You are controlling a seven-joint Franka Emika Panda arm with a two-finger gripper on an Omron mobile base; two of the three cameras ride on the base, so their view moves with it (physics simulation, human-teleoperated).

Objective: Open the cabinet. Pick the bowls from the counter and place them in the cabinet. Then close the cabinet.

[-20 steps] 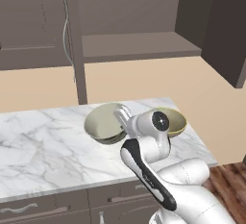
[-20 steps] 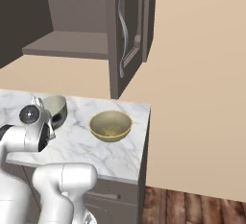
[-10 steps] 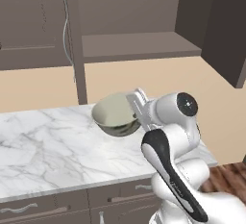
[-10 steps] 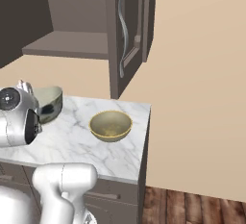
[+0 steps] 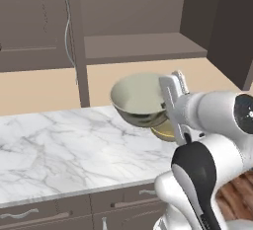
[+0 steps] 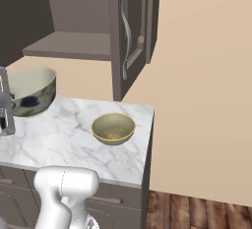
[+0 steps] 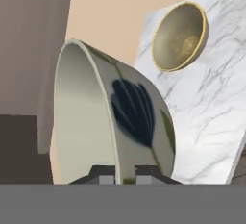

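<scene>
The cabinet [image 5: 133, 46] stands open above the bench [image 5: 69, 145], its shelf [image 6: 74, 45] bare; in the right base view one door [image 6: 129, 31] with its bar handle swings out at 12 o'clock. The bench's white marble runs to its end at 3 o'clock in the right base view. The grey bowl [image 5: 138, 99] with dark leaf marks hangs in the air above the bench, below the shelf, its rim clamped in the closed pincer [image 7: 126, 176], one finger inside the wall and one outside. The yellow bowl [image 6: 113, 128] sits on the bench at 4 o'clock from the grey bowl, apart from it.
</scene>
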